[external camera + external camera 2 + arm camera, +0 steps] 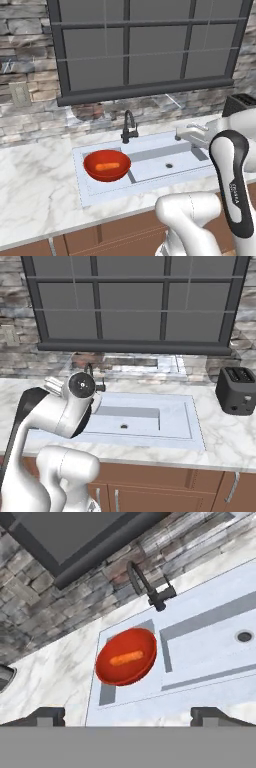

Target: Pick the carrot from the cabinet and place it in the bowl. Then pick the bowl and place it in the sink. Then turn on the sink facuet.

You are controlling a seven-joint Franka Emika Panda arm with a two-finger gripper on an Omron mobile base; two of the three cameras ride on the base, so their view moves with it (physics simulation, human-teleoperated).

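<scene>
Red and glossy, the bowl (pixel 106 165) sits in the left basin of the sink (pixel 165 150), and the carrot (pixel 106 167) lies flat inside the bowl. The black sink faucet (pixel 128 127) stands at the back edge of the sink, between the 2 basins. The gripper (pixel 128 716) hangs above the front edge of the sink, its 2 fingertips spread wide, holding nothing.

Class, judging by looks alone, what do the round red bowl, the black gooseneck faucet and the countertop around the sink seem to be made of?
Round red bowl: glossy, probably glazed ceramic or plastic. Black gooseneck faucet: dark metal, seemingly matte. Countertop: polished marble, white with grey veining. All rendered, so uncertain.
</scene>
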